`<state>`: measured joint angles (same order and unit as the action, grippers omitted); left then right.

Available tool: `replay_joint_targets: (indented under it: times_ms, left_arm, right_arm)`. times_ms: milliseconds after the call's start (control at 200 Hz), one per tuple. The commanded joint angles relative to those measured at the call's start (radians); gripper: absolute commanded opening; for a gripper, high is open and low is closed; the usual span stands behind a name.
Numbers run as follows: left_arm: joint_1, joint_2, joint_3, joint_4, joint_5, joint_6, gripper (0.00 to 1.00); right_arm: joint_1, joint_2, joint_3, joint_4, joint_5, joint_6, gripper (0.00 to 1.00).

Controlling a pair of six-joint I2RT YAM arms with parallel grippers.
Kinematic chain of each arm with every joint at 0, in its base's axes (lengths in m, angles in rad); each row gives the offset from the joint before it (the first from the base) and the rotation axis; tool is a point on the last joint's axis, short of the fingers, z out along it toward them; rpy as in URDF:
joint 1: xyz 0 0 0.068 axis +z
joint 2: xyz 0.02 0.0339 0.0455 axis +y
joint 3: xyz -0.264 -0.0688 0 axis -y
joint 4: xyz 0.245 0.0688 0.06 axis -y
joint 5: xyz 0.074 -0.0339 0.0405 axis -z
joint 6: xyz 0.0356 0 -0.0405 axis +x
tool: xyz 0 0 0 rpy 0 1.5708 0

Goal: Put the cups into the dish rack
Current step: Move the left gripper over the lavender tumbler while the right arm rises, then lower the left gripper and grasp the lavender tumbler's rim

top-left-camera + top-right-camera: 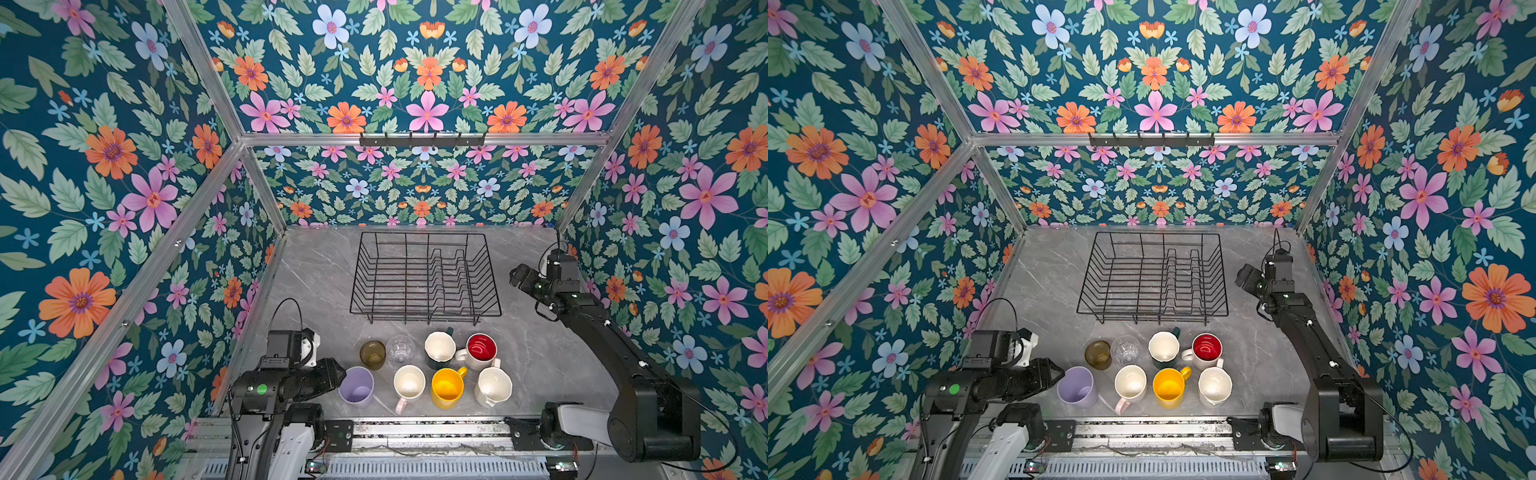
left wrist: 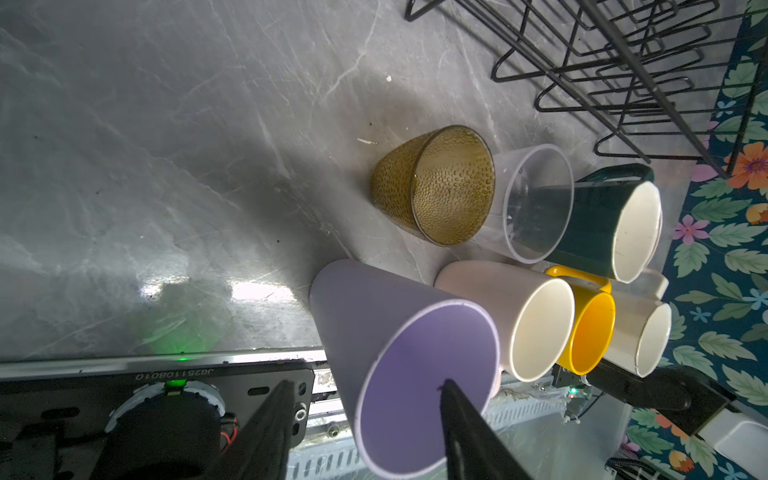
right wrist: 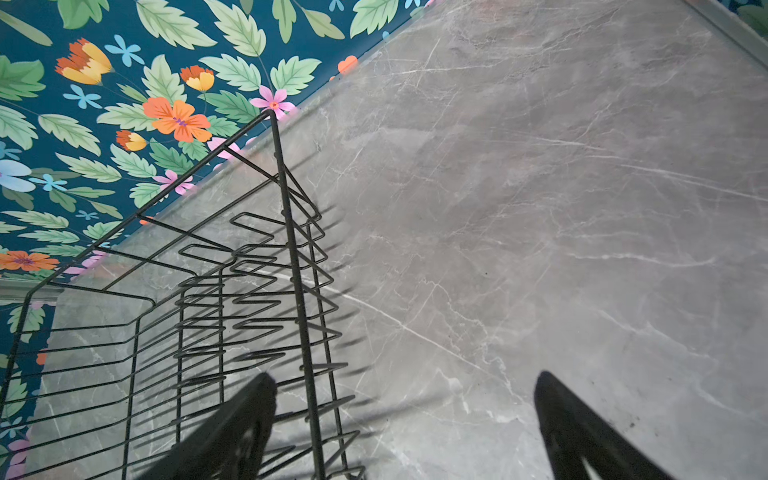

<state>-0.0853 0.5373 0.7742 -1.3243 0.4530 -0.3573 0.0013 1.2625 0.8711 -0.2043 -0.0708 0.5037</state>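
Eight cups stand in two rows at the table's front. The lilac tumbler [image 1: 356, 386] [image 2: 395, 332] is at the left end of the front row, with the pale pink [image 1: 409, 383], yellow [image 1: 447, 386] and white [image 1: 493, 386] mugs beside it. Behind stand the olive-amber glass [image 1: 372, 354], the clear glass [image 1: 401, 350], the dark green mug [image 1: 439, 348] and the red-lined mug [image 1: 481, 347]. My left gripper [image 1: 343, 374] [image 2: 366, 381] is open just above the tumbler's left rim. The black wire dish rack [image 1: 424, 278] [image 3: 187, 311] is empty. My right gripper [image 1: 515, 275] [image 3: 405, 378] hangs open beside its right end.
A black hook rail [image 1: 422, 141] is fixed high on the back frame. Floral walls close in the grey marble table [image 1: 316, 266] on three sides. An aluminium rail [image 1: 415, 428] with both arm bases runs along the front edge.
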Motion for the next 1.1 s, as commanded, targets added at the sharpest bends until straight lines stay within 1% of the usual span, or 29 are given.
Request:
replay_joint_targets:
  times_ms: [0,350,615,805,1100]
  left_arm:
    - [0.001,0.002,-0.001,0.009,0.022,0.02,0.57]
    - [0.0,0.005,-0.027,0.018,0.041,0.026,0.56]
    - [-0.002,0.03,-0.034,0.022,0.011,0.014,0.54]
    - [-0.03,0.059,-0.032,0.034,-0.026,-0.002,0.54]
    - [-0.05,0.093,-0.035,0.063,-0.044,-0.012,0.53]
  right_arm:
    - [0.0,-0.005,0.003,-0.004,0.012,-0.002,0.96]
    - [0.0,-0.002,0.002,-0.003,0.008,-0.001,0.96]
    - [0.0,0.003,0.003,-0.001,0.008,-0.002,0.96]
    - [0.0,0.01,0.006,0.001,0.008,-0.006,0.96]
    - [0.0,0.015,0.003,-0.001,0.012,-0.01,0.96]
